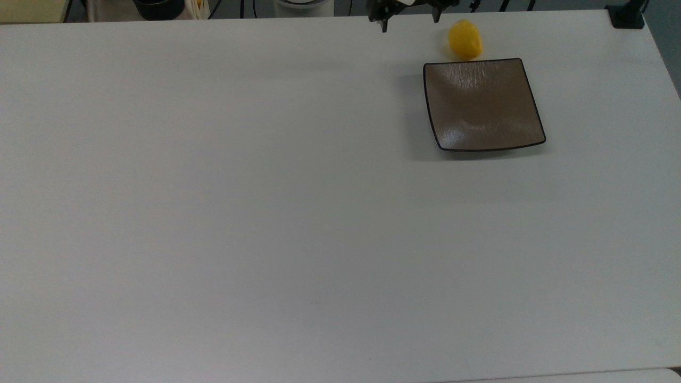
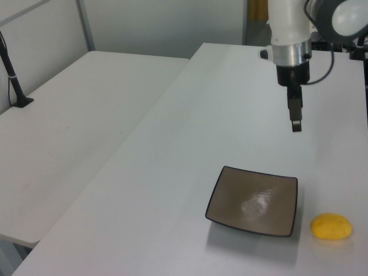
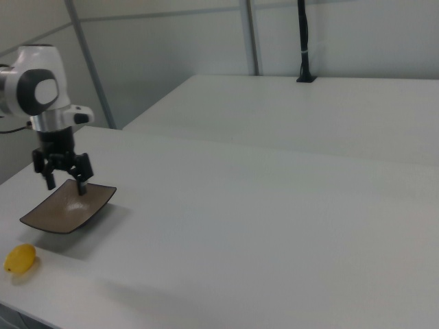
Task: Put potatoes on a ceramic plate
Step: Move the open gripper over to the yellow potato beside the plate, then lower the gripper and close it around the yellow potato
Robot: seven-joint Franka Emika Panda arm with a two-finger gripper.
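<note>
The square glossy brown ceramic plate (image 1: pixel 483 104) lies bare on the white table (image 1: pixel 266 213). The bright yellow egg-shaped potato (image 1: pixel 465 39) rests on the table just beside the plate's edge. The black two-finger gripper (image 3: pixel 65 184) hangs above the table's far edge, fingers spread, holding nothing.

Yellow potato (image 1: pixel 465 39) lies on table just beside empty brown plate (image 1: pixel 483 106).
</note>
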